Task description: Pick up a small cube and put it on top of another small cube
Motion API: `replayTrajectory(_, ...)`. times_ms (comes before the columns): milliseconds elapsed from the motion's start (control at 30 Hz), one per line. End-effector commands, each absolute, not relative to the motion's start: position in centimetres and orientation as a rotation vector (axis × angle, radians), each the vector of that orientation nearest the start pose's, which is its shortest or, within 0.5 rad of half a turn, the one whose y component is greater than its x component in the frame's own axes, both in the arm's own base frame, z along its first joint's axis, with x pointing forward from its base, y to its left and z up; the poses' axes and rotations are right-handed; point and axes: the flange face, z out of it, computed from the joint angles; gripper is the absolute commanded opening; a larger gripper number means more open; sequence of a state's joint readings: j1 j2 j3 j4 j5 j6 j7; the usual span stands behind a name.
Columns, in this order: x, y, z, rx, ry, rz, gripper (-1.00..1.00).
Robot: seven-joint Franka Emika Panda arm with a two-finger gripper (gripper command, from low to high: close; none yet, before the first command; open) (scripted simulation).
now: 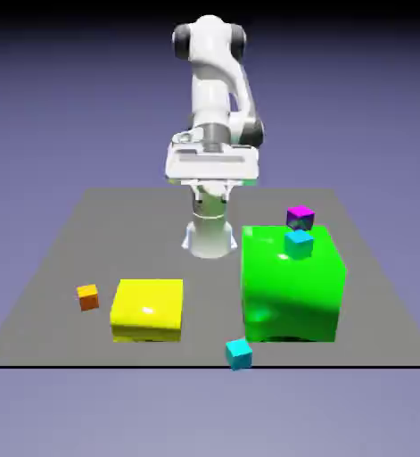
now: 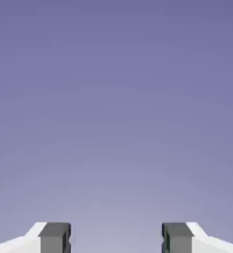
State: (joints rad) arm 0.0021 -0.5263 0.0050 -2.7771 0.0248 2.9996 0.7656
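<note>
Gripper (image 2: 116,239) is held released, nothing grasped. 1 small cyan cube (image 1: 298,243) is seen atop green block (image 1: 293,286), the other cyan cube (image 1: 239,354) just below it on worktop (image 1: 53,268).

White arm (image 1: 215,98) folded high over the far edge of the grey counter (image 1: 61,259), hand (image 1: 211,163) raised well above everything on it. Large green block (image 1: 292,284) toward the exterior view's right, one small cyan cube (image 1: 299,243) resting on its top near the back. Tiny magenta cube (image 1: 300,216) also on top of that block, at its back edge. Second small cyan cube (image 1: 239,353) on the counter at the near edge, just beside the green block's lower left corner. Flat yellow block (image 1: 147,309) left of centre, apart from the green one. Tiny orange cube (image 1: 88,296) just left of the yellow block.
</note>
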Motion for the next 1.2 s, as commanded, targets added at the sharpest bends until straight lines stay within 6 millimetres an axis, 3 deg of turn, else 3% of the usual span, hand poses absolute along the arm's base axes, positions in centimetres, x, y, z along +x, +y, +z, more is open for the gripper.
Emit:
replayTrajectory(0, 40.9, -0.2, 44.6, -2.48, 1.084, -0.914, 0.0)
replayTrajectory(267, 47.4, -2.1, 38.8, -2.379, 1.545, -0.427, 0.0)
replayTrajectory(600, 53.4, -3.5, 29.0, -2.08, 2.009, 0.231, 0.0)
replayTrajectory(1033, 57.4, -3.2, 14.6, -1.468, 2.324, 1.125, 0.0)
replayTrajectory(1100, 57.4, -3.2, 14.6, -1.465, 2.324, 1.128, 0.0)
replayTrajectory(1167, 57.2, -2.4, 13.2, -1.461, 2.323, 1.142, 0.0)
